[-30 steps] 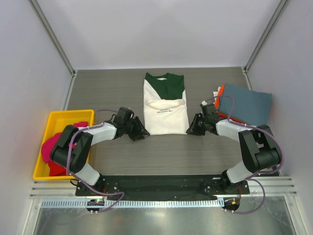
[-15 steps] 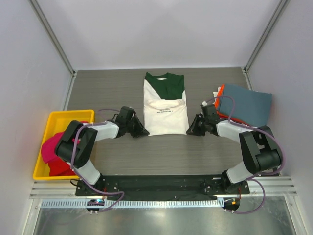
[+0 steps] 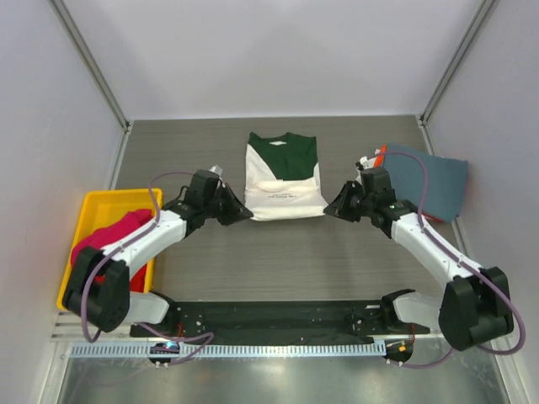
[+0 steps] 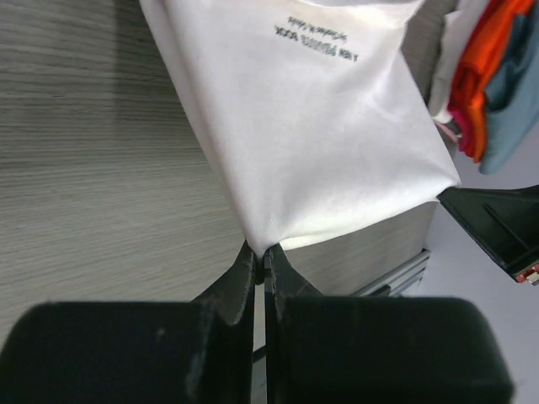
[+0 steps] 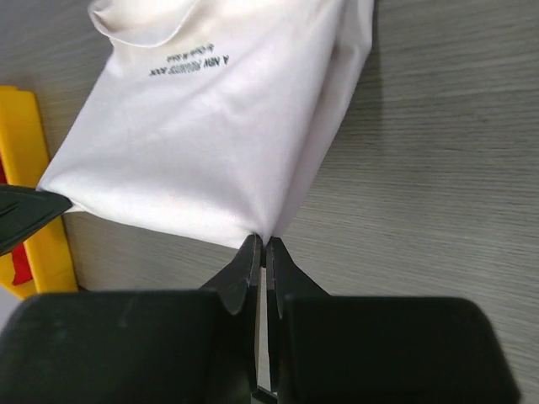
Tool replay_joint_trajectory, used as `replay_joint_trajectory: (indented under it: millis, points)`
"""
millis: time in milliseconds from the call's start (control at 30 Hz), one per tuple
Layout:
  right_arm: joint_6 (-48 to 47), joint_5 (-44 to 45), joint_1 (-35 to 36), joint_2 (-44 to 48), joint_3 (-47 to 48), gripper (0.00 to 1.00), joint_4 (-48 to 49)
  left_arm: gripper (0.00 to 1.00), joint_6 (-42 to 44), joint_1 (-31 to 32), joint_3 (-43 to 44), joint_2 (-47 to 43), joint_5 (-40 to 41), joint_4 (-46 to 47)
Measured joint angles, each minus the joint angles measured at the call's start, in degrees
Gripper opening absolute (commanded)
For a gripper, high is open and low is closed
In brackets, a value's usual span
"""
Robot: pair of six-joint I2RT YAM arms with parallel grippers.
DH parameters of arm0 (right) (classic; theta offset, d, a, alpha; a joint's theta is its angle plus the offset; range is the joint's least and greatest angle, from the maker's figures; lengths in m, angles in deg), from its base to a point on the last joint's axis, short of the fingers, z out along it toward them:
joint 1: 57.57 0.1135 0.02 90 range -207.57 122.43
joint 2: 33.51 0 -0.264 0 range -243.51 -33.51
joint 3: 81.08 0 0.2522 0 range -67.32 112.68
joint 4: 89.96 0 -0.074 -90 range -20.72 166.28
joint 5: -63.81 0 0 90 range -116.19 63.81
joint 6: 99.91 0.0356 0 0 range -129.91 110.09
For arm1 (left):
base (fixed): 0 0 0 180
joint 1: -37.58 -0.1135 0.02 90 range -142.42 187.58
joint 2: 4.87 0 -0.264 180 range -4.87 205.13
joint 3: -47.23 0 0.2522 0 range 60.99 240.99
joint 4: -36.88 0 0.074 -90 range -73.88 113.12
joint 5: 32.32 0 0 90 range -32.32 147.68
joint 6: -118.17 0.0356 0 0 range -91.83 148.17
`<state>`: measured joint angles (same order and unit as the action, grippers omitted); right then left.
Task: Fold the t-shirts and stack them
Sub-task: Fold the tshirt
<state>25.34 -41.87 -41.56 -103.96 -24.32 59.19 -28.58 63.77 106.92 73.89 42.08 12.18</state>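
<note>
Cream-white t-shirt (image 3: 285, 189) folded mid-frame on counter (image 3: 278, 261); lower corners pinched tight in left end effector (image 4: 263, 252) and right end effector (image 5: 262, 244); slate-blue t-shirt (image 3: 434, 181) at frame right.

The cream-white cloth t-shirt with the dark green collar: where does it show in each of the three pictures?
Top external: the cream-white t-shirt sits mid-table.
Left wrist: it fills the upper centre.
Right wrist: it fills the upper left.
Shared landmark: its small black chest print.
</note>
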Motion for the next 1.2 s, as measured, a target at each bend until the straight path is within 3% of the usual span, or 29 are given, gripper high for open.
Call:
replay_joint_trajectory:
  millis: [167,267,467,700,867,1200]
  points:
    - [0.0,0.2,0.0,7.9,1.0,0.01,-4.7,0.00,0.4,0.1,-0.5,-8.6,-0.6,-3.9]
    - [0.1,-0.6,0.2,13.5,-2.7,0.01,-7.1,0.00,0.4,0.9,-5.0,-14.4,-1.6,-4.4]
    - [2.7,-3.8,1.5,26.9,-12.9,0.01,-15.7,0.00,-2.1,8.2,-17.3,-22.7,-2.6,-6.7]
    - [4.6,-4.6,1.9,34.2,-12.8,0.01,-22.7,0.00,-6.9,12.3,-21.8,-36.5,-1.8,-8.7]
    - [6.0,-4.2,1.9,32.6,-10.1,0.01,-23.8,0.00,-7.8,12.4,-20.3,-36.3,-0.9,-10.2]
    - [6.3,2.1,1.9,24.4,3.8,0.01,-23.7,0.00,-7.3,11.9,-5.6,-28.3,1.8,-12.4]
